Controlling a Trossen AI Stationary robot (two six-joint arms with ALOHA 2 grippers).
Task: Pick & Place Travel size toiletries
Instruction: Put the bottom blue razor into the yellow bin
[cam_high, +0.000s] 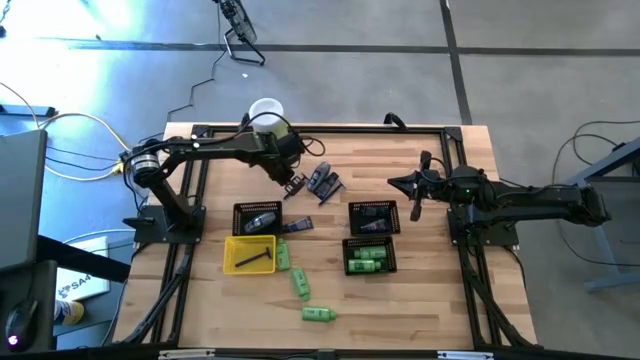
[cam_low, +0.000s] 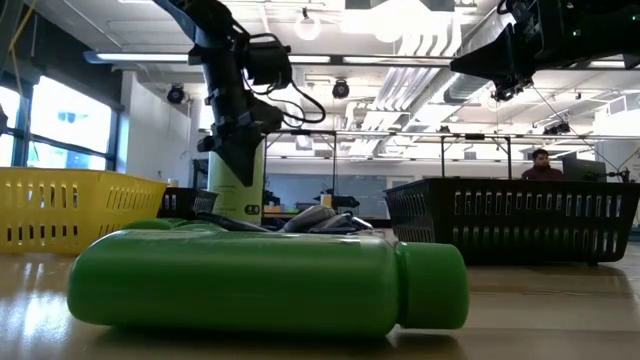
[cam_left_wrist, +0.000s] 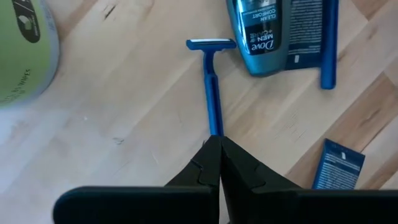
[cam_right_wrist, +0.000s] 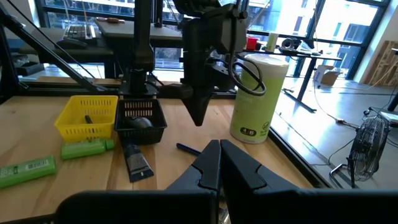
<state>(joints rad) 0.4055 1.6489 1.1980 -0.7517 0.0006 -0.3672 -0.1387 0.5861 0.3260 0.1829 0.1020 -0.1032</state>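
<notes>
your left gripper (cam_high: 296, 184) hangs clenched and empty over the far middle of the desk (cam_high: 420, 300), its tip just above the handle end of a blue razor (cam_left_wrist: 211, 81). the razor lies flat on the wood, head pointing away from the gripper. just beyond it sit a blue dove bottle (cam_left_wrist: 261, 34) and a dark packet (cam_left_wrist: 309, 31); from above this cluster lies at about 3 o'clock of the gripper, very near. a second small dark packet (cam_left_wrist: 339, 165) lies beside the fingers.

the tall pale-green canister (cam_right_wrist: 256, 98) stands at about 11 o'clock of the gripper, close to the arm. the black mesh basket (cam_high: 257, 218) and yellow tray (cam_high: 250, 253) sit at 7 o'clock, with green tubes (cam_high: 301, 283) trailing toward the near edge; one green bottle (cam_low: 270, 282) lies on its side there. two more black baskets (cam_high: 371, 238) sit at 4 o'clock, the nearer one holding green items.

your right gripper (cam_high: 395, 181) waits clenched, empty, at the far right of the desk, well apart from everything.
</notes>
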